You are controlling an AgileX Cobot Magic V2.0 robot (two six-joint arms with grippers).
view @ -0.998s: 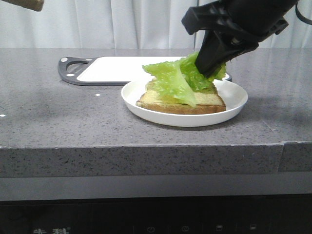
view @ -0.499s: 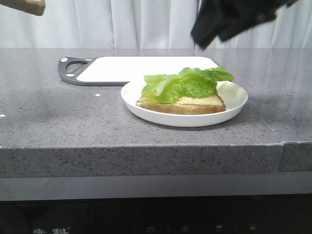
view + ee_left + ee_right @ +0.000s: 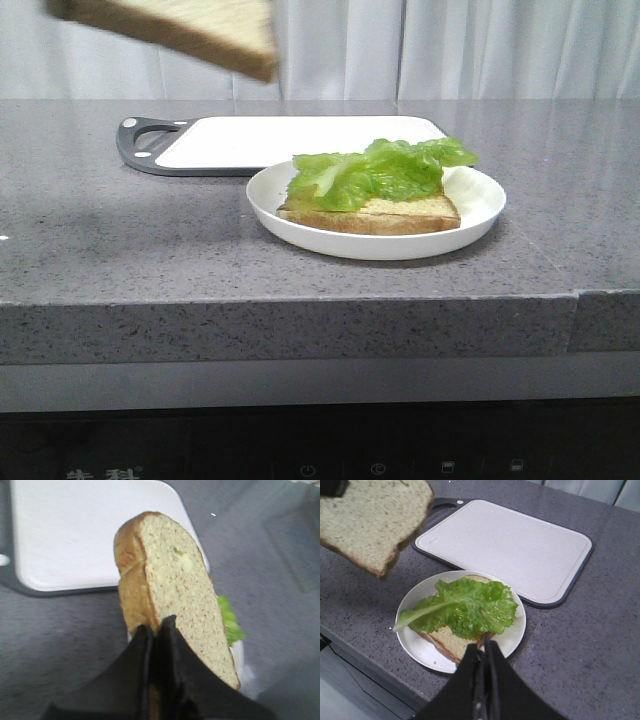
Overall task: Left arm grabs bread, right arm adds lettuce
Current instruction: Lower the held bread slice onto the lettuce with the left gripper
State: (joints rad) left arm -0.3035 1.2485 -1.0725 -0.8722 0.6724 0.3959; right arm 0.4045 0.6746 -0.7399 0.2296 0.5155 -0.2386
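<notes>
Left wrist view shows our left gripper pinching the thick golden-crusted bread slice aloft to the left of the ruffled green lettuce, mid-table, ready for topping; right gripper pressed together.

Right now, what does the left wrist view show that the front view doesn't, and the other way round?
Only the left wrist view shows the left arm's fingers pinching the held bread at its edge, plus the small dent in its speckled face. Only the front view shows the whole white plate, with the lettuce draped over the lower slice, and the counter's front edge. Both show the held bread raised in the air, the cutting board, some lettuce and the grey counter.
</notes>
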